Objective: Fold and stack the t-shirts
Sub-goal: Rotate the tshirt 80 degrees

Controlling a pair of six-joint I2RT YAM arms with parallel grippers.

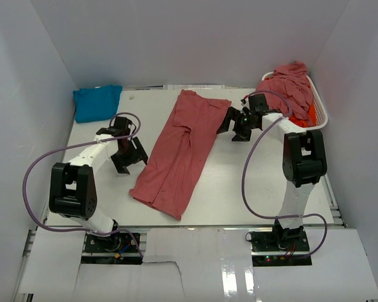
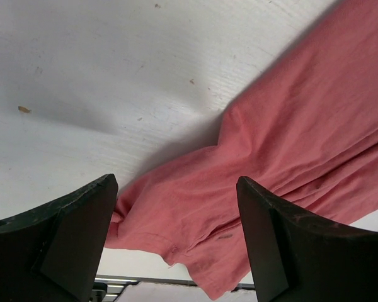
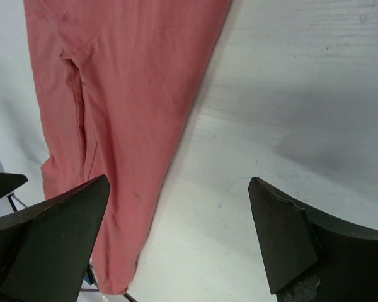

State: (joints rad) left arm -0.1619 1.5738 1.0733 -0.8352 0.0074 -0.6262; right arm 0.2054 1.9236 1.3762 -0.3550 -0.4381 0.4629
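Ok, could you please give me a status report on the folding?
Open, empty: left hand and right hand, either side of the rose-red shirt. Shirt lies long, centre, partly folded. Far left, turquoise shirt; rose-red heap in basket. Nothing blocking.

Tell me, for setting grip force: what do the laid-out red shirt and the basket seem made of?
The red shirt looks like soft matte knit, probably cotton: it lies in limp folds and wrinkles. The basket appears to be smooth white moulded plastic, judging by its rigid slatted wall.
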